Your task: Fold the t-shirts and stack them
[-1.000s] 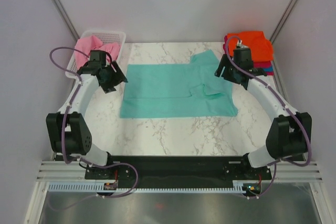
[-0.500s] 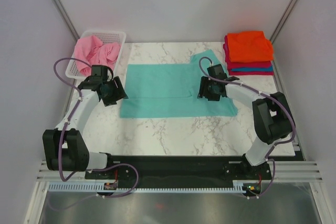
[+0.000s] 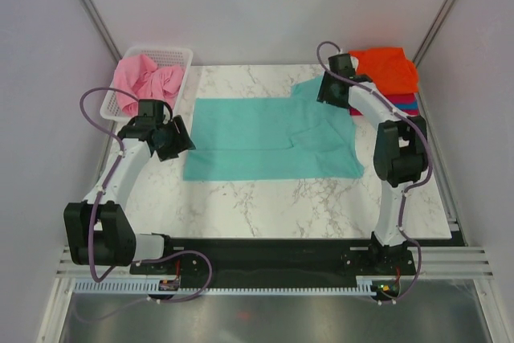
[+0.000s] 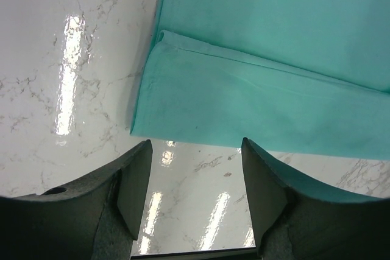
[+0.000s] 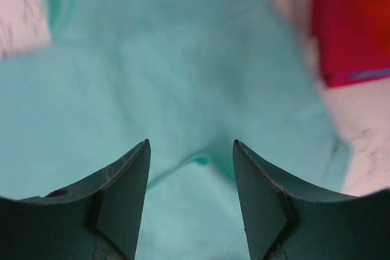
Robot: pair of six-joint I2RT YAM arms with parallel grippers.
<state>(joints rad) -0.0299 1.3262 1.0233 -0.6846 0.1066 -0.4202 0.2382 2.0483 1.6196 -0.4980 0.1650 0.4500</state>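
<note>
A teal t-shirt [image 3: 265, 138] lies flat on the marble table, partly folded, with one sleeve pointing to the far right. My left gripper [image 3: 177, 137] is open and empty at the shirt's left edge. In the left wrist view its jaws [image 4: 195, 144] stand over bare table just short of the teal folded corner [image 4: 244, 101]. My right gripper [image 3: 329, 95] is open and empty above the far right sleeve. The right wrist view is blurred and shows teal cloth [image 5: 152, 77] between the jaws [image 5: 190, 144]. A folded stack with an orange shirt [image 3: 387, 70] on top sits at the far right, with crimson and blue below it.
A white slotted basket [image 3: 178, 55] at the far left holds a crumpled pink shirt [image 3: 146, 79]. The stack's crimson edge [image 5: 353, 22] shows at the right wrist view's top right. Grey walls close in the table on three sides.
My right arm has swung from over the shirt's right middle to the far right sleeve beside the stack. The sleeve part looks flatter. The left arm has barely moved.
</note>
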